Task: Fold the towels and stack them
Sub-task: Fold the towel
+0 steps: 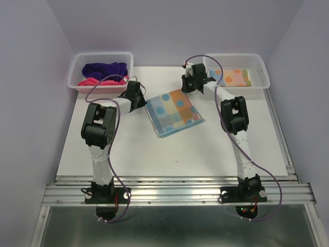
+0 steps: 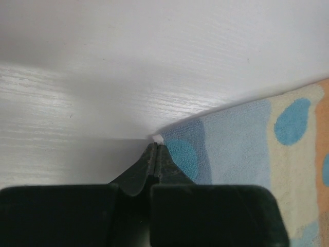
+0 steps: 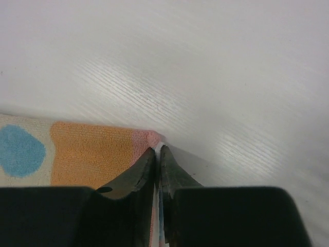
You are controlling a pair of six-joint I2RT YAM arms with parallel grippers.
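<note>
Left gripper [image 2: 156, 149] and right gripper [image 3: 158, 154] each clamp a corner of the spotted towel [image 1: 174, 112] mid-table; three more lie in two white baskets: purple towel [image 1: 104, 68] and pink towel [image 1: 95, 82] in the left basket [image 1: 103, 54], folded towel [image 1: 235, 77] in the right basket [image 1: 234, 55]; white table [image 1: 154, 154], lilac walls [image 1: 31, 77]

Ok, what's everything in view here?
table: one, white, beneath all.
left basket: one, white mesh, far left.
right basket: one, white mesh, far right.
purple towel: one, dark purple, in left basket.
pink towel: one, pink-red, in left basket.
folded towel: one, pale, orange and blue spots, in right basket.
spotted towel: one, light blue and orange, folded, mid-table.
left end effector: black, shut on spotted towel's left corner.
right end effector: black, shut on its far corner.
</note>
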